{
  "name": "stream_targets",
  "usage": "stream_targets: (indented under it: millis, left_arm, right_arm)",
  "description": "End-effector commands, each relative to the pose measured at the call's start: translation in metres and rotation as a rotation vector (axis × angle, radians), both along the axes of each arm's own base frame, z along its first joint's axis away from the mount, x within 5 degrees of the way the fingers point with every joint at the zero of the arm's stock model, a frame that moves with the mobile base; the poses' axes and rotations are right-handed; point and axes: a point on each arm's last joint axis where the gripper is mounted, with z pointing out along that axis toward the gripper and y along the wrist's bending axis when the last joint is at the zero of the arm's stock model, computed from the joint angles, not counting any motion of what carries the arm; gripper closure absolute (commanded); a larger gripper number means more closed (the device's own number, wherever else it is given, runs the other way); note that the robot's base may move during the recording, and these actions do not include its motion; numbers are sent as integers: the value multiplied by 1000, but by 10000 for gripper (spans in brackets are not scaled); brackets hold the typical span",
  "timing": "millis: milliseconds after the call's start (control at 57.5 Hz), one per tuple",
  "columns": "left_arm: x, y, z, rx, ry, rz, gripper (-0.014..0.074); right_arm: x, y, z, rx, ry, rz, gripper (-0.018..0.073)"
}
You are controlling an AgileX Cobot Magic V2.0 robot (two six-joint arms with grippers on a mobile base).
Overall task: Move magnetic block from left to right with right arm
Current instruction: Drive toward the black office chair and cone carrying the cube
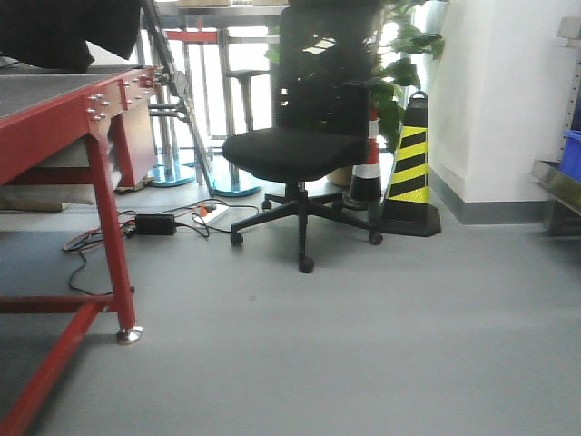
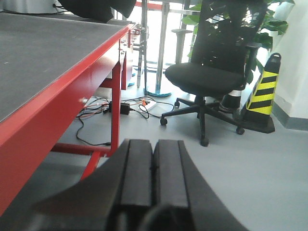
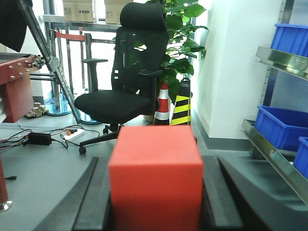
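The magnetic block [image 3: 155, 175], a plain bright-red cube, fills the lower middle of the right wrist view. My right gripper [image 3: 155, 192] is shut on it, a black finger [image 3: 96, 197] pressed against each side face. The block is held up in the air, facing the room. In the left wrist view my left gripper [image 2: 153, 159] is shut, its two black pads [image 2: 137, 166] pressed together with nothing between them. It hangs beside the red-framed table [image 2: 72, 77] with the grey top. Neither arm nor the block shows in the exterior front-facing view.
A black office chair [image 1: 295, 145] stands on the grey floor, with a yellow-black cone [image 1: 410, 168] and a potted plant [image 1: 399, 64] behind it. Cables and a power strip [image 1: 211, 213] lie near the red table leg [image 1: 109, 227]. Blue bins [image 3: 284, 127] sit on metal shelves at right.
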Motion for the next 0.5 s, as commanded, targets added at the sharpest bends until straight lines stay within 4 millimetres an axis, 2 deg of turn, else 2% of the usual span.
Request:
stream_targets:
  millis: [0, 487]
  left_arm:
    - [0, 1, 5, -10, -82, 5, 713]
    - [0, 1, 5, -10, -82, 5, 713]
  right_arm:
    - [-2, 0, 18, -19, -117, -5, 326]
    - [-2, 0, 18, -19, -117, -5, 326]
